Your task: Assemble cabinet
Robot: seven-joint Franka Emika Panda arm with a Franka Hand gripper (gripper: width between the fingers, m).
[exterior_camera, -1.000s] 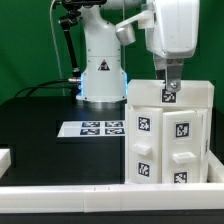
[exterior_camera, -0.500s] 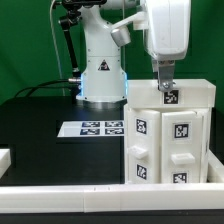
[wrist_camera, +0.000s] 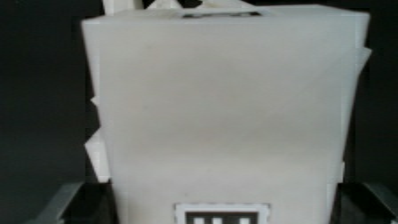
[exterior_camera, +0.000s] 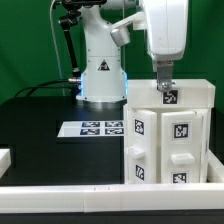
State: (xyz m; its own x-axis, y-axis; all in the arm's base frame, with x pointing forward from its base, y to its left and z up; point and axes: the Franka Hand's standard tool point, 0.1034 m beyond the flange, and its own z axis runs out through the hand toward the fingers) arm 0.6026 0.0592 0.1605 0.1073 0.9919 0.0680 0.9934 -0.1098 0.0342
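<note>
So the gripper (exterior_camera: 166, 76) sits right on top of the cabinet (exterior_camera: 168, 135), jaws spread fairly wide. In the wrist view the fingers (wrist_camera: 63, 205) straddle the white top face, but honestly I can't tell whether they actually pinch it. The cabinet stands upright in the right half of the exterior frame, on the black table (exterior_camera: 40, 140). The marker board (exterior_camera: 91, 128) lies left of it.

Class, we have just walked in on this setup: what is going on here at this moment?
A robot arm has its hand lowered onto the top of the cabinet, a white box standing upright at the exterior view's right with tagged doors in its front. The fingers straddle the top panel; whether they actually grip it is unclear. The marker board lies flat on the black table beside it.
</note>
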